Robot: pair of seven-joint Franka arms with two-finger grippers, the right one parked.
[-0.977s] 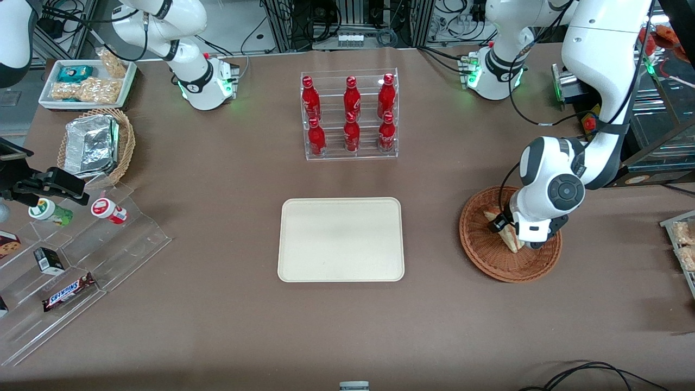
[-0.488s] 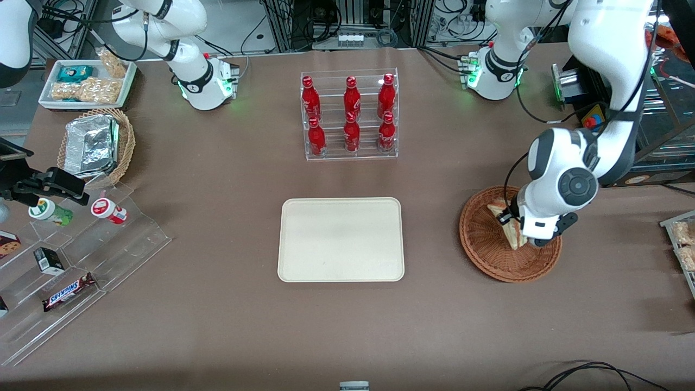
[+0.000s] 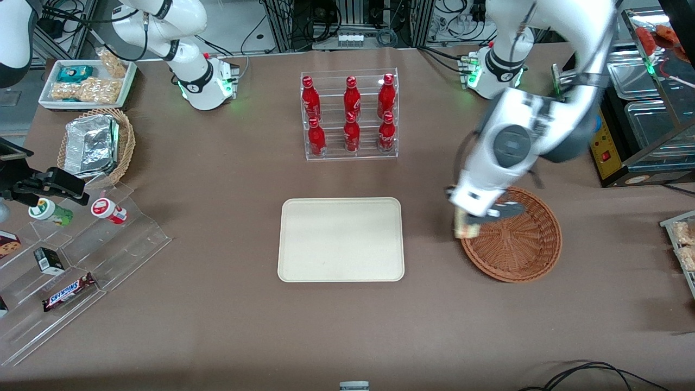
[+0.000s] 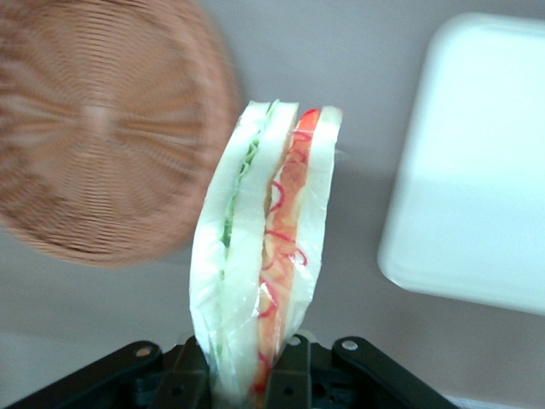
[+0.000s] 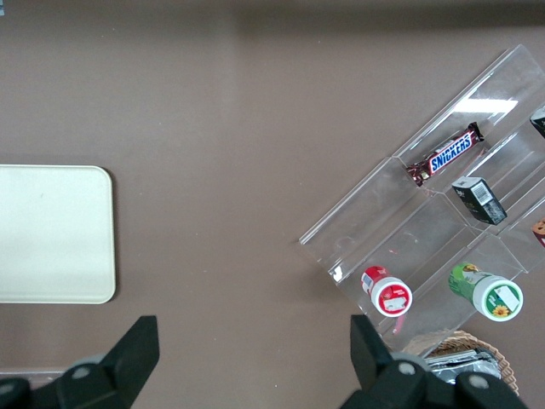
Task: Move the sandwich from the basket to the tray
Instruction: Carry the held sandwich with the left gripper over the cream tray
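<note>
Bench [image 3: 217, 326]: one wide top under a matte brown covering, with a few faint creases. Light is even and comes from overhead; shadows are soft and short.

Farther from the front camera than the bench: aluminium frame racks [image 3: 353, 21] hung with dark cable bundles, on a pale grey floor.

Toward the working arm's end: a glass-fronted metal cabinet [image 3: 651, 108] and a yellow-fronted control box with a red button [image 3: 605, 146].

A black cable [image 3: 592, 374] loops at the bench edge nearest the camera.

Claw [image 3: 469, 220], toward the working arm's end, hangs above the bench, clamped on the sandwich [image 4: 264, 256].
</note>
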